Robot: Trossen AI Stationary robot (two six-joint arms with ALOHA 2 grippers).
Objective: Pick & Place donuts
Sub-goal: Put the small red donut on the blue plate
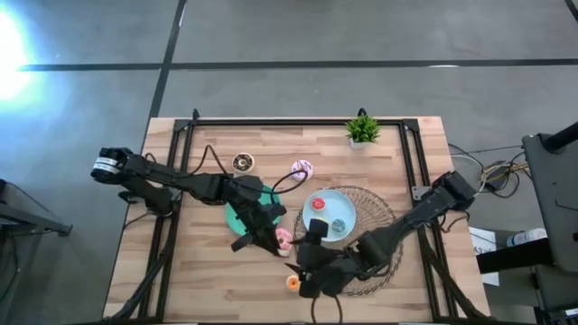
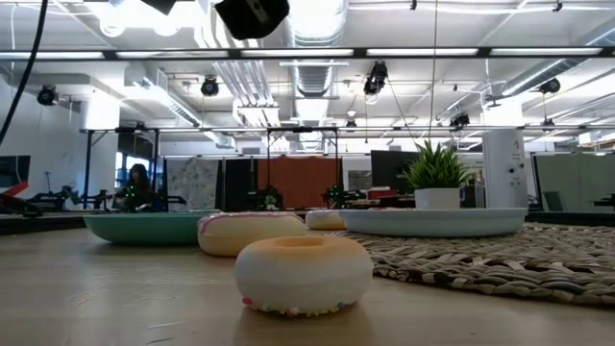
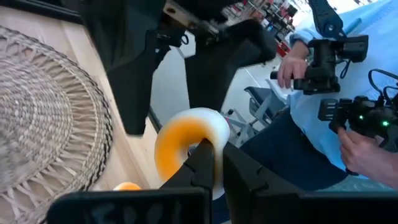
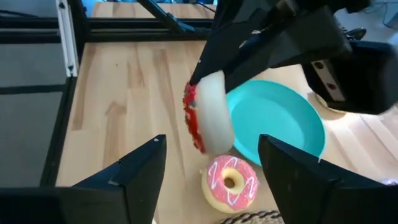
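My left gripper [image 1: 262,236] is shut on a small white donut with red frosting [image 4: 205,115], lifted above the table near the green plate [image 1: 237,215]. A pink donut [image 4: 231,182] lies flat on the wood below it. My right gripper [image 4: 211,142] is open and empty, near the table's front edge, with its fingers facing the held donut. An orange donut [image 1: 293,283] lies beside it, frosting down [image 2: 303,274]. A dark brown donut [image 1: 243,162] and a second pink donut [image 1: 302,168] lie farther back. A red donut [image 1: 318,204] rests on the light-blue plate [image 1: 348,209]. My left gripper holds the donut by its ring wall [image 3: 208,134], one finger [image 3: 202,163] at the hole and the other [image 3: 249,174] outside the rim. The fingers reach in nearly level from the side. The donut stands on edge, its red face toward the table's front edge, clear of the table.
The light-blue plate sits on a round woven mat [image 1: 375,244] at the right. A small potted plant [image 1: 363,129] stands at the far edge. Black frame rails [image 1: 298,120] run along the table's far and side edges. A person holding controllers [image 3: 323,68] is beyond the table.
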